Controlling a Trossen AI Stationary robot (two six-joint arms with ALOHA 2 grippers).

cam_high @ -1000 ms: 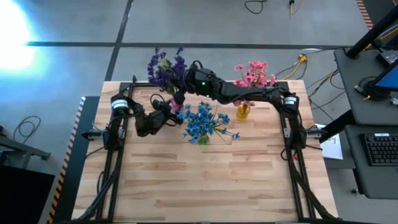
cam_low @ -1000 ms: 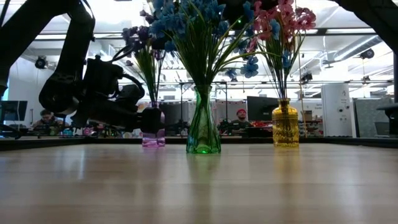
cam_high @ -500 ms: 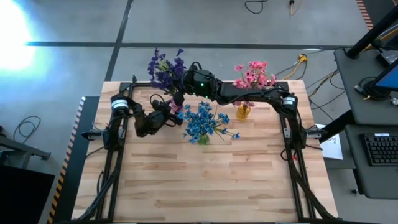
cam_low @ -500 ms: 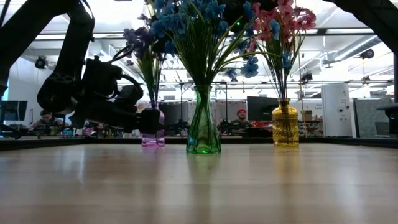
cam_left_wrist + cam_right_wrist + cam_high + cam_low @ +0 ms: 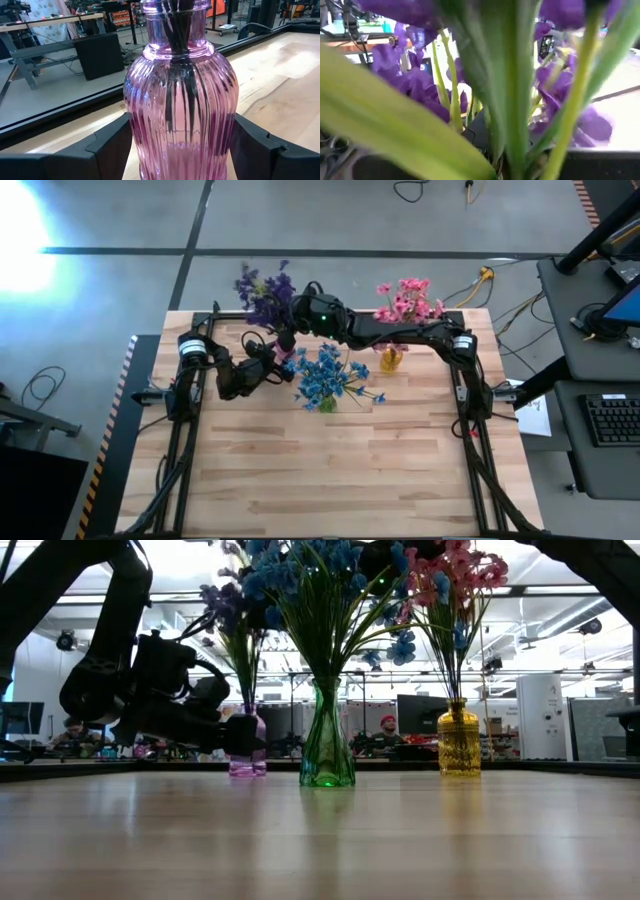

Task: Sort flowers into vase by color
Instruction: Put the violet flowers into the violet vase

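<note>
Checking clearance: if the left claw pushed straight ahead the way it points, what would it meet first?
The pink vase: it already sits between the left claw's open fingers, stems inside, so there's no free way ahead.

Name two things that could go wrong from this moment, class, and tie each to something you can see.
1. The left gripper brackets the pink vase with its fingers either side; any sideways shift might tip it.
2. The right gripper is shut on the purple flowers above that vase; a pull could drag the stems out, or brush the blue flowers in the green vase close by.
</note>
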